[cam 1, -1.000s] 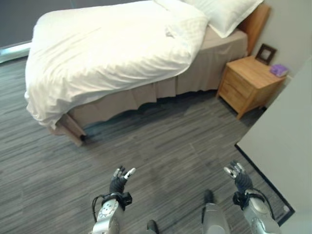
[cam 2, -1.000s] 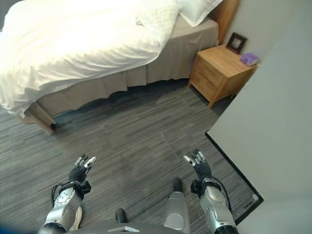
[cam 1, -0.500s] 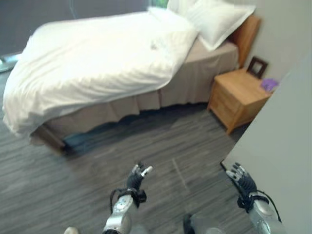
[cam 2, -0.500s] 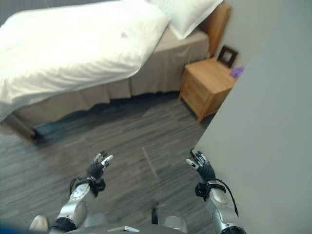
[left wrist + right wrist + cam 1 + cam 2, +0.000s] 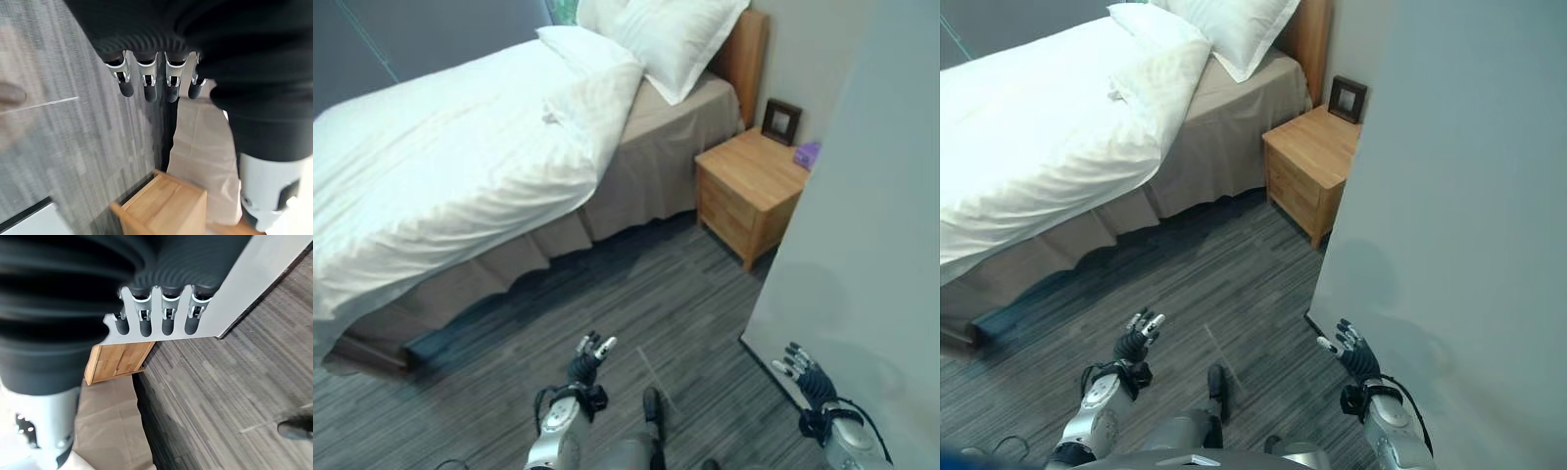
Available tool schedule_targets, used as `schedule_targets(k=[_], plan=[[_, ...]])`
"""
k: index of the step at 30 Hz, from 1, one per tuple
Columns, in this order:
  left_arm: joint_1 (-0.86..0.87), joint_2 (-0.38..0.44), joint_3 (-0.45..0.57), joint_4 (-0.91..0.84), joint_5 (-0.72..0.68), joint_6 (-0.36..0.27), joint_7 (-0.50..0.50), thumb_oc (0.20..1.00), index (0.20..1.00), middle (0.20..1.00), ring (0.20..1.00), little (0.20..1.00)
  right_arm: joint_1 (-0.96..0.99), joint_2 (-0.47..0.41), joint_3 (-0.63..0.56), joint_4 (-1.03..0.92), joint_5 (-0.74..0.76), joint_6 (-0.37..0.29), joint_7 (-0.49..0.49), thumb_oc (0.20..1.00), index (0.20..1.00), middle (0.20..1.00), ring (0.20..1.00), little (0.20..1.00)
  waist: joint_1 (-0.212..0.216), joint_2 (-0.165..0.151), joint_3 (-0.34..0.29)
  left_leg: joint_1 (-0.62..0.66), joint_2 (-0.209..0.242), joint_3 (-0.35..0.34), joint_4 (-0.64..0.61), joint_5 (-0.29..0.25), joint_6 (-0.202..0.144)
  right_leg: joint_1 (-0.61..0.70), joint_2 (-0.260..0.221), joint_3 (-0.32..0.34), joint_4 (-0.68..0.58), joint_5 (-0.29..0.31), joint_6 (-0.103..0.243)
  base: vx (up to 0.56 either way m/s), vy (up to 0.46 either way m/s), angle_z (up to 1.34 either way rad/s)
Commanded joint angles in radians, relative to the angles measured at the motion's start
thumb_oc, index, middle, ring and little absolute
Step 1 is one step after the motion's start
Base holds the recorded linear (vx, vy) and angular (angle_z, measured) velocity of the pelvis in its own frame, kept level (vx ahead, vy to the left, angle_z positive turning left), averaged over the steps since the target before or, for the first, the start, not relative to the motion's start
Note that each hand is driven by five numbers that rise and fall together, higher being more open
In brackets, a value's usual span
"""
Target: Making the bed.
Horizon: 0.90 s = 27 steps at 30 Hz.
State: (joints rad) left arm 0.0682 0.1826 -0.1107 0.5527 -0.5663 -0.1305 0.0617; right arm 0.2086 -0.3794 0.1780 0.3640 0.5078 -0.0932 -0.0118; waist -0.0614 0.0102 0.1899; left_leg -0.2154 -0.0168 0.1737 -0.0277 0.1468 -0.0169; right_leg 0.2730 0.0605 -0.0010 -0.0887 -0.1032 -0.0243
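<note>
Hands are both low over the grey wood-grain floor [image 5: 636,294], well apart from the bed. Left hand [image 5: 585,358] has fingers straight and spread, holding nothing; its wrist view shows the fingers [image 5: 146,85] in a relaxed row. Right hand [image 5: 1355,354] is likewise spread and empty, close beside the pale grey wall panel [image 5: 1449,196].

The wooden two-drawer nightstand [image 5: 749,196] serves as landmark. It stands just beside the head end of the bed. A dark-framed picture [image 5: 781,121] and a small purple object [image 5: 807,155] sit on its top. The rumpled white duvet [image 5: 440,186] covers the bed to the left of the nightstand, its top edge folded back, hanging over the beige bed skirt [image 5: 656,171]. Two white pillows [image 5: 666,34] lie against the wooden headboard [image 5: 744,54].
</note>
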Motion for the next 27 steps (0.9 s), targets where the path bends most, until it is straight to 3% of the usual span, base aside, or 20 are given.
schedule_targets(k=[1,2,4,6,8,9,10,11,12,14,17,19,23,27], plan=[[-0.038,0.039,-0.026,-0.029,0.020,-0.042,-0.014,1.000,1.000,1.000,1.000,1.000,-0.012,0.032,-0.016,-0.063,-0.022,-0.036,0.005,1.000,1.000,1.000,1.000,1.000,0.010,-0.015,-0.035,0.054,0.031,0.013,-0.059,0.105,-0.042,-0.049,-0.023,0.097,0.041,0.028,0.064,0.33,0.098,-0.42],[-0.035,0.041,-0.030,-0.023,0.027,-0.044,-0.009,1.000,1.000,1.000,1.000,1.000,-0.013,0.035,-0.014,-0.060,-0.027,-0.034,0.000,1.000,1.000,1.000,1.000,1.000,0.007,-0.022,-0.047,0.062,0.028,0.013,-0.049,0.090,-0.029,-0.038,-0.037,0.101,0.049,0.012,0.070,0.34,0.113,-0.29],[-0.034,0.064,-0.029,-0.032,0.050,-0.047,0.006,1.000,1.000,1.000,1.000,1.000,-0.039,0.060,-0.003,-0.062,0.004,-0.039,0.002,1.000,1.000,1.000,1.000,1.000,0.012,-0.051,-0.057,0.078,0.032,0.066,0.028,0.008,0.010,-0.068,-0.076,0.126,0.212,0.000,0.103,0.39,0.124,-0.13],[-0.036,0.069,-0.030,-0.040,0.047,-0.046,0.007,1.000,1.000,1.000,1.000,1.000,-0.048,0.065,0.006,-0.060,0.005,-0.038,0.008,1.000,1.000,1.000,1.000,1.000,0.021,-0.054,-0.057,0.083,0.040,0.081,0.041,-0.009,0.019,-0.103,-0.075,0.131,0.281,0.017,0.120,0.12,0.033,-0.24],[-0.052,0.085,-0.028,-0.053,0.043,-0.044,0.011,1.000,1.000,1.000,1.000,1.000,-0.071,0.066,0.020,-0.059,-0.009,-0.036,0.006,1.000,1.000,1.000,1.000,1.000,0.022,-0.060,-0.041,0.119,0.036,0.088,0.045,-0.041,0.040,-0.193,-0.084,0.118,0.454,0.112,0.168,0.12,0.059,-0.37],[-0.061,0.091,-0.029,-0.064,0.043,-0.043,0.012,1.000,1.000,1.000,1.000,1.000,-0.083,0.068,0.023,-0.066,-0.014,-0.037,0.007,1.000,1.000,1.000,1.000,1.000,0.018,-0.059,-0.023,0.142,0.036,0.100,0.045,-0.056,0.051,-0.235,-0.089,0.106,0.551,0.190,0.200,0.18,0.117,-0.14],[-0.074,0.104,-0.040,-0.069,0.060,-0.035,0.007,1.000,1.000,1.000,1.000,1.000,-0.081,0.074,0.017,-0.070,-0.018,-0.036,0.011,1.000,1.000,1.000,1.000,1.000,-0.006,-0.037,-0.007,0.182,0.041,0.086,0.039,-0.065,0.052,-0.308,-0.084,0.094,0.636,0.213,0.206,0.21,0.125,-0.01],[-0.079,0.110,-0.040,-0.066,0.066,-0.033,0.008,1.000,1.000,1.000,1.000,1.000,-0.078,0.078,0.012,-0.070,-0.017,-0.035,0.009,1.000,1.000,1.000,1.000,1.000,-0.014,-0.020,-0.001,0.207,0.049,0.074,0.027,-0.072,0.053,-0.359,-0.081,0.094,0.651,0.201,0.188,0.17,0.092,0.18],[-0.079,0.110,-0.040,-0.066,0.066,-0.033,0.008,1.000,1.000,1.000,1.000,1.000,-0.078,0.078,0.012,-0.070,-0.017,-0.035,0.009,1.000,1.000,1.000,1.000,1.000,-0.017,-0.023,0.001,0.209,0.045,0.072,0.026,-0.072,0.053,-0.359,-0.085,0.092,0.658,0.195,0.189,0.17,0.056,0.43],[-0.085,0.109,-0.040,-0.073,0.057,-0.031,-0.001,1.000,1.000,1.000,1.000,1.000,-0.058,0.086,-0.003,-0.073,-0.010,-0.032,0.006,1.000,1.000,1.000,1.000,1.000,-0.055,-0.005,0.002,0.275,0.037,0.032,0.001,-0.096,0.039,-0.411,-0.136,0.064,0.500,0.157,0.159,0.31,0.000,0.51],[-0.115,0.111,-0.055,-0.040,0.103,-0.029,0.030,1.000,1.000,1.000,1.000,1.000,-0.045,0.065,-0.024,-0.061,-0.029,-0.016,-0.008,1.000,1.000,1.000,1.000,1.000,-0.097,-0.025,-0.003,0.323,0.008,-0.026,-0.018,-0.136,0.024,-0.384,-0.106,0.159,0.196,0.160,0.176,0.28,-0.053,0.48],[-0.103,0.103,-0.082,-0.055,0.091,-0.035,0.005,1.000,1.000,1.000,1.000,1.000,-0.029,0.085,-0.018,-0.077,-0.014,-0.026,-0.009,1.000,1.000,1.000,1.000,1.000,-0.096,-0.028,-0.020,0.307,0.004,-0.035,-0.003,-0.128,0.022,-0.354,-0.109,0.189,0.192,0.162,0.176,0.08,-0.030,0.75],[-0.094,0.069,-0.090,-0.019,0.056,-0.037,-0.018,1.000,1.000,1.000,1.000,1.000,-0.039,0.064,-0.018,-0.070,0.014,-0.036,0.009,1.000,1.000,1.000,1.000,1.000,-0.080,-0.027,-0.059,0.303,-0.010,-0.054,-0.055,-0.106,0.021,-0.288,-0.119,0.165,0.070,0.179,0.167,0.10,-0.077,0.42],[-0.087,0.062,-0.100,-0.010,0.054,-0.030,-0.020,1.000,1.000,1.000,1.000,1.000,-0.043,0.061,-0.010,-0.071,0.009,-0.038,0.005,1.000,1.000,1.000,1.000,1.000,-0.080,-0.019,-0.068,0.295,-0.008,-0.062,-0.060,-0.107,0.017,-0.268,-0.115,0.159,0.038,0.178,0.160,0.03,-0.044,0.23]])
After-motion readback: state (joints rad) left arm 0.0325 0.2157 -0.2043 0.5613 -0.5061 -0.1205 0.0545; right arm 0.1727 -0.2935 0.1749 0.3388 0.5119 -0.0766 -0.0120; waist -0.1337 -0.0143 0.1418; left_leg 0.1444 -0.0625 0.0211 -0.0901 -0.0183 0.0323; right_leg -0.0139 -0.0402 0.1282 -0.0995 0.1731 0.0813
